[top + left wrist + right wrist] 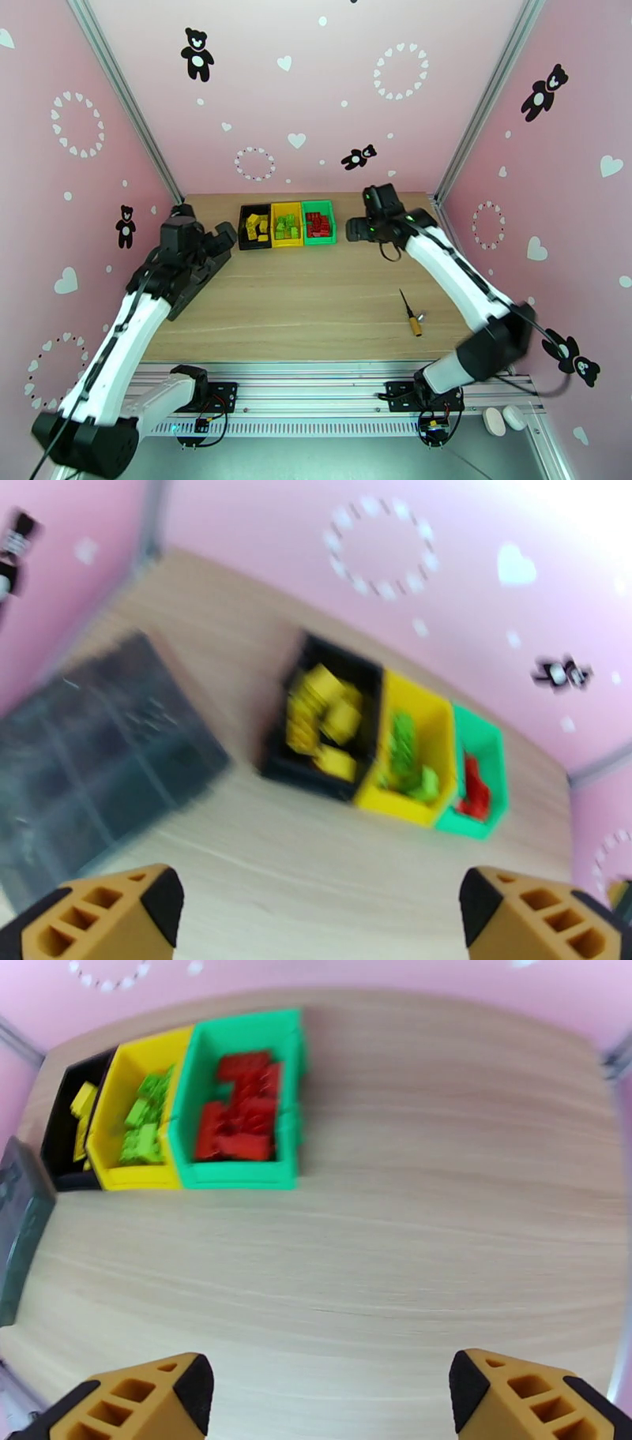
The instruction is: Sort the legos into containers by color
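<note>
Three containers stand in a row at the back of the table. The black bin holds yellow legos, the yellow bin holds green legos, and the green bin holds red legos. My left gripper hovers left of the black bin. In the left wrist view the left gripper is open with nothing between its fingers. My right gripper hangs just right of the green bin. In the right wrist view the right gripper is open and empty above bare wood.
A dark grey segmented tray lies left of the bins, beneath my left arm. A small wooden-handled screwdriver rests on the table at the right front. Pink walls close in the back and both sides.
</note>
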